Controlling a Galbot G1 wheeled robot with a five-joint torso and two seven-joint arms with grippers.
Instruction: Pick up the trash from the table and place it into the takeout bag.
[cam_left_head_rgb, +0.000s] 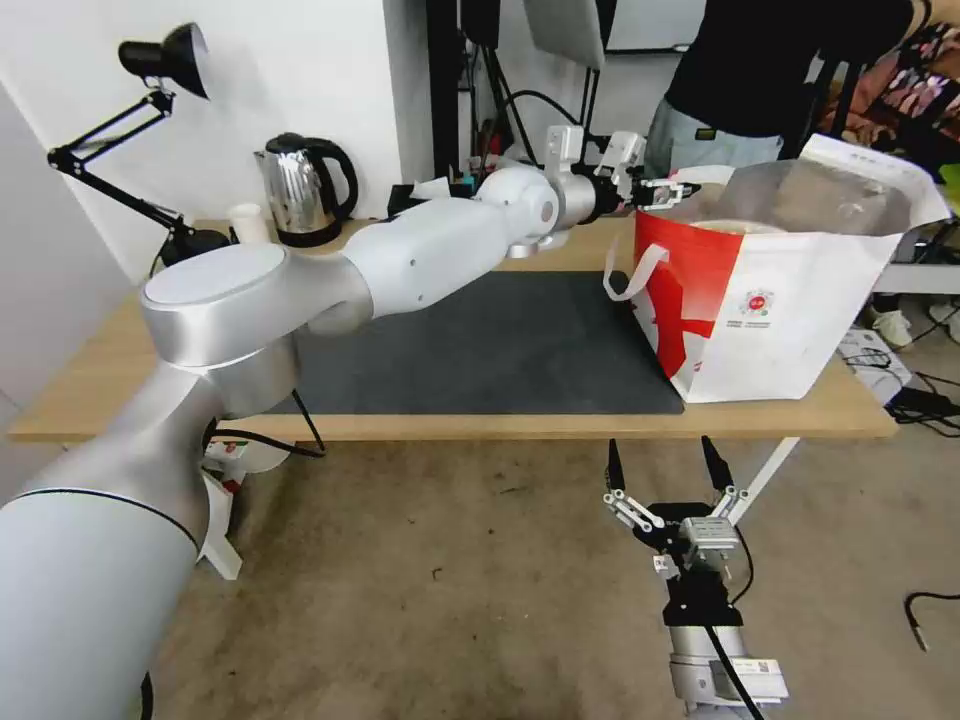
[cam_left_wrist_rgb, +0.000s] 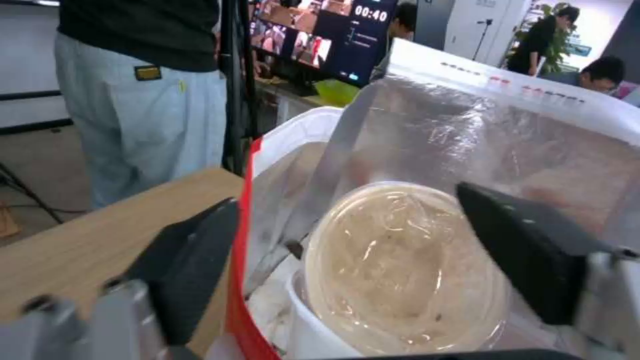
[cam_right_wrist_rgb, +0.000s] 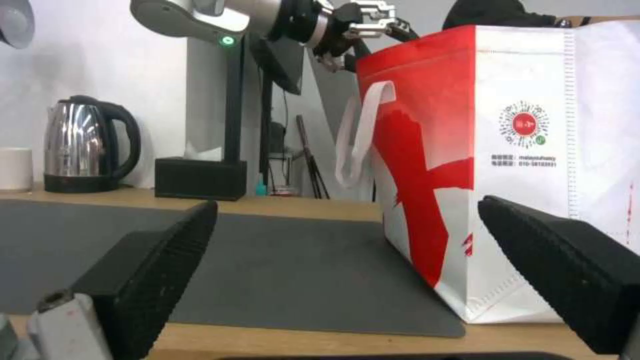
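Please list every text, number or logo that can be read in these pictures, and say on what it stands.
"00:40": on the dark monitor behind the table.
Round logo on the takeout bag: not readable.
Two small lines under the logo: too blurred.
Red print on the bag's flap: too blurred.

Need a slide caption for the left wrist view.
Open left gripper poised over takeout bag, tan paper bowl inside.

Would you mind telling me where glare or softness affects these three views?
Left wrist view: foil lining of the takeout bag glares, near end effector fingers soft. Head view: straight table edge slightly bowed. Right wrist view: kettle reflects highlights.
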